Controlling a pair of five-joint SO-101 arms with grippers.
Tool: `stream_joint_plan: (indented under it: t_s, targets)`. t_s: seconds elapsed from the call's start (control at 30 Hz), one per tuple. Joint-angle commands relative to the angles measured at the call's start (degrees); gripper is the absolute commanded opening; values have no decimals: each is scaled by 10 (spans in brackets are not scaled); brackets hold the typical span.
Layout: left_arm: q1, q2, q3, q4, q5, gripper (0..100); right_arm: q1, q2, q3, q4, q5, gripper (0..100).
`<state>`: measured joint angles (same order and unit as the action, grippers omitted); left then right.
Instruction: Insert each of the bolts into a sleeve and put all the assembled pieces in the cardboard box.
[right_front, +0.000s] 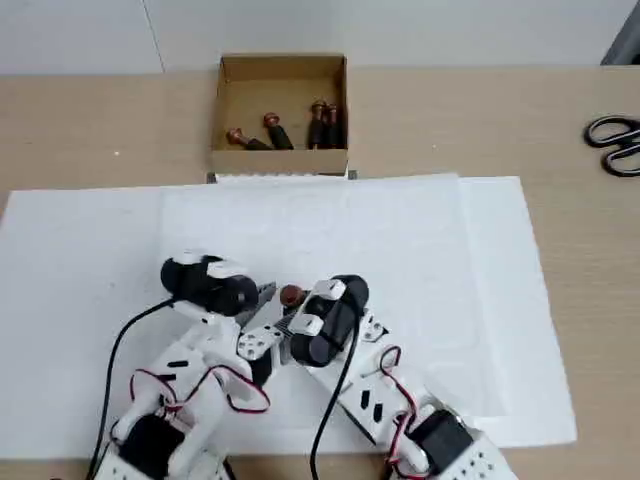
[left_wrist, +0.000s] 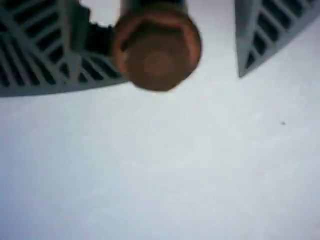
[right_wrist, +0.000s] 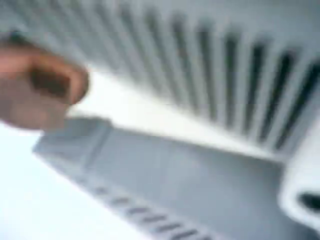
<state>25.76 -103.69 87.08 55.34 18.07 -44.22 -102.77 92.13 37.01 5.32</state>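
High view: the copper-headed metal bolt (right_front: 291, 294) is between both arms, well short of the brown cardboard box (right_front: 283, 66). Left wrist view: the left gripper (left_wrist: 177, 75) has its jaws released around the bolt's head. Right wrist view: I cannot tell whether the right gripper (right_wrist: 150, 107) is grasping anything. The bolt is probably light, rigid and slick, so pinch the shank.

One cardboard box (right_front: 283, 160), upper centre. Four assembled pieces (right_front: 278, 132) inside it. One more bolt (right_front: 291, 294), copper head, centre of frame. Two arms (right_front: 205, 350), lower centre. One pair of scissors (right_front: 615, 143), right edge. One table (right_front: 100, 120).
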Motion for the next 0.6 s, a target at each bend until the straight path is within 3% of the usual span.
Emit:
stream_joint_plan:
  t_s: [0.0,0.57]
  targets:
    - [-12,3,6,2,-11,192,5,-11,-33,-20,4,2]
    - [-17,2,-61,0,-8,187,6,-11,-22,-19,4,2]
